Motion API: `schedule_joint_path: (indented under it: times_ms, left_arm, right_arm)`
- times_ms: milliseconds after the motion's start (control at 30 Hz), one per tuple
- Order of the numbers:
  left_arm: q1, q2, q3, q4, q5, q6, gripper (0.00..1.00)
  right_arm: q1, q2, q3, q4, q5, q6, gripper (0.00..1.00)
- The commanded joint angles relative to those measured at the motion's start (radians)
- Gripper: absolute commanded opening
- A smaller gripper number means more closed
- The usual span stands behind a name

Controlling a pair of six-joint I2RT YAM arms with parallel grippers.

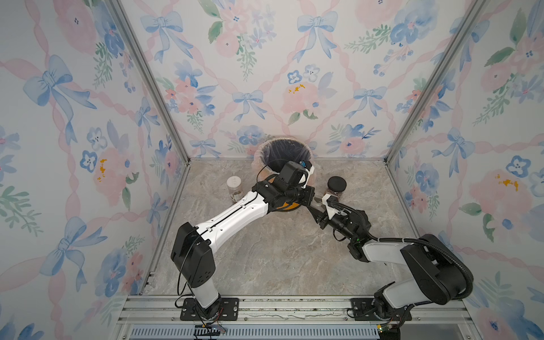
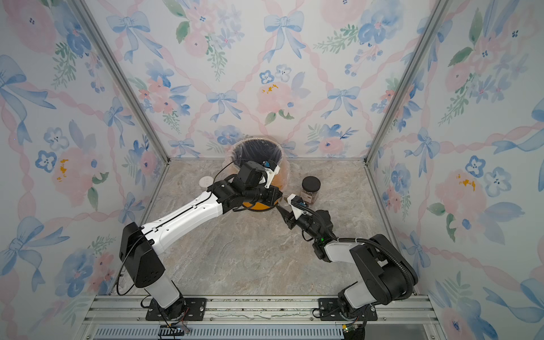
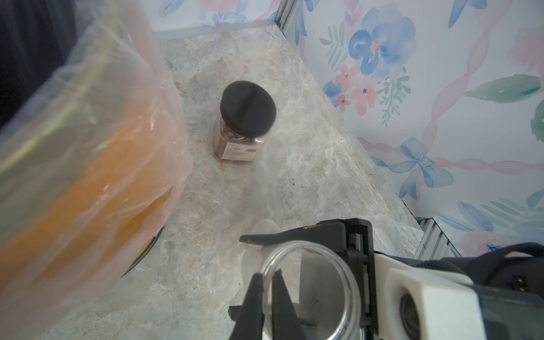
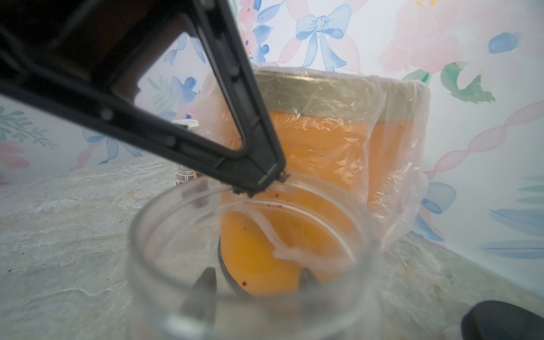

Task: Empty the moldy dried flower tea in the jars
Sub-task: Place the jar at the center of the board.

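An open clear jar [image 3: 323, 294] [image 4: 250, 235] hangs well above the table beside the bin, and only a few red specks show inside it. My right gripper [image 4: 256, 276] is shut on its body. My left gripper [image 3: 269, 273] is shut on its rim, one finger inside and one outside. A squarish labelled jar with a black lid [image 1: 336, 188] [image 3: 244, 117] stands to the right, with reddish dried flower tea [image 3: 223, 141] inside. A round jar with a white lid [image 1: 234, 188] [image 2: 205, 181] stands left of the bin, brown tea [image 1: 235, 195] at its bottom.
The orange bin [image 1: 266, 147] [image 4: 338, 132] with a plastic liner stands against the back wall, right behind both wrists. A translucent lid [image 3: 265, 228] lies on the marble table [image 1: 279, 259] near the held jar. Floral walls close in on three sides.
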State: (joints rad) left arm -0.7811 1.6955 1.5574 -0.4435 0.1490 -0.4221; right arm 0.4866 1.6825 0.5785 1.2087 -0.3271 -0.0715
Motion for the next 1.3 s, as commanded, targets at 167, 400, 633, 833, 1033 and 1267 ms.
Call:
schedule_joint_path:
  times_ms: [167,400,633,833,1033,1267]
  left_arm:
    - [-0.015,0.007,-0.06,-0.037,0.025,0.016,0.06]
    - [-0.018,0.008,-0.085,-0.037,-0.012,0.024,0.0]
    - [-0.027,0.018,-0.112,-0.035,-0.031,0.026,0.0]
    - [-0.029,0.031,-0.138,-0.035,-0.036,0.015,0.0]
    - [-0.029,0.041,-0.13,-0.035,-0.035,0.011,0.0]
    - [-0.029,0.035,-0.111,-0.035,-0.039,0.007,0.04]
  right_arm:
    - [0.02,0.153,0.047,0.172,0.001,0.061,0.47]
    - [0.023,0.209,0.052,0.195,0.002,0.076,0.61]
    - [0.024,0.24,0.063,0.195,-0.016,0.096,0.63]
    - [0.02,0.25,0.063,0.195,-0.021,0.124,0.68]
    - [0.013,0.254,0.049,0.195,-0.029,0.149,0.79]
    - [-0.013,0.209,0.037,0.195,-0.041,0.198,0.88]
